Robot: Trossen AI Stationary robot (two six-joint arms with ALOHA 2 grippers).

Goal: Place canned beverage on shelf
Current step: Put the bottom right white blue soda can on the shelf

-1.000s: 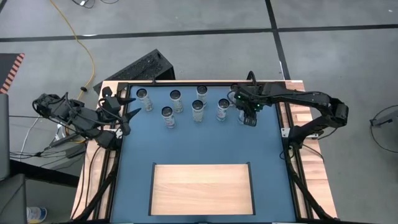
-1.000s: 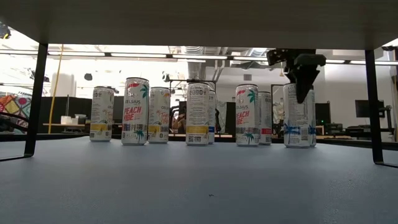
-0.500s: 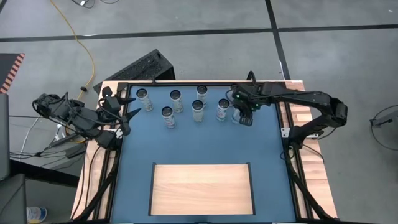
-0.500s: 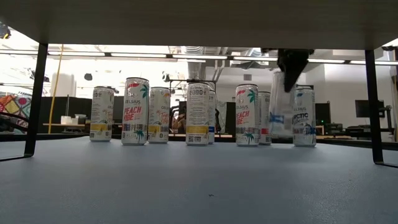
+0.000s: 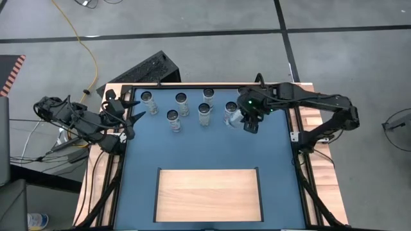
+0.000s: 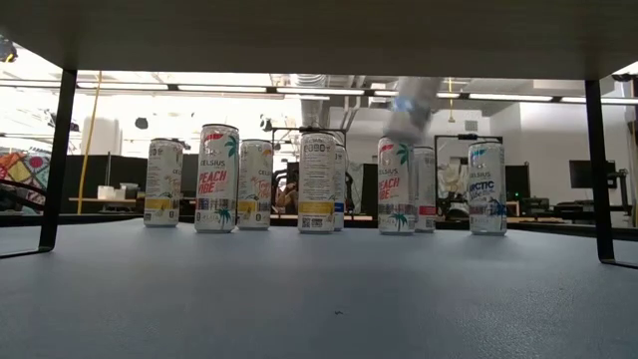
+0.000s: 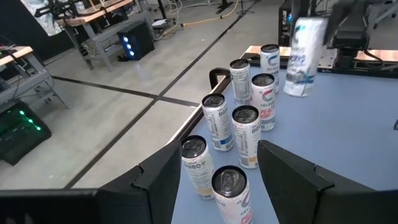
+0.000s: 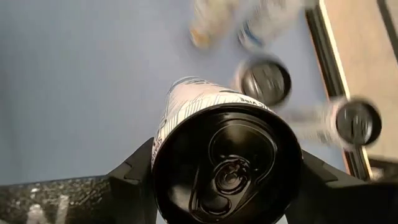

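At the left edge of the table we see the left gripper (image 5: 131, 115) waiting with its fingers half open and empty, just left of the standing cans. The row of slim white printed cans (image 5: 181, 110) stands along the far part of the blue table surface (image 5: 205, 147); from the low camera they read as a line, with a white can lettered in blue (image 6: 486, 187) alone at the right end.

Right of that row, the right gripper (image 5: 247, 119) holds a slim white beverage can with a dark top (image 8: 221, 158) clamped between its fingers, lifted off the blue surface and tilted. In the left wrist view this can (image 7: 305, 56) hangs above the table beyond the cans. The nearest standing can (image 5: 230, 113) is just beside the gripper.

The shelf, a flat rectangular panel of pale wood grain (image 5: 207, 194), lies at the near edge of the table, well apart from the held can, with bare blue surface between them.

From the low camera the lifted can is only a pale smear near the top, and the gripper's fingers cannot be made out there.
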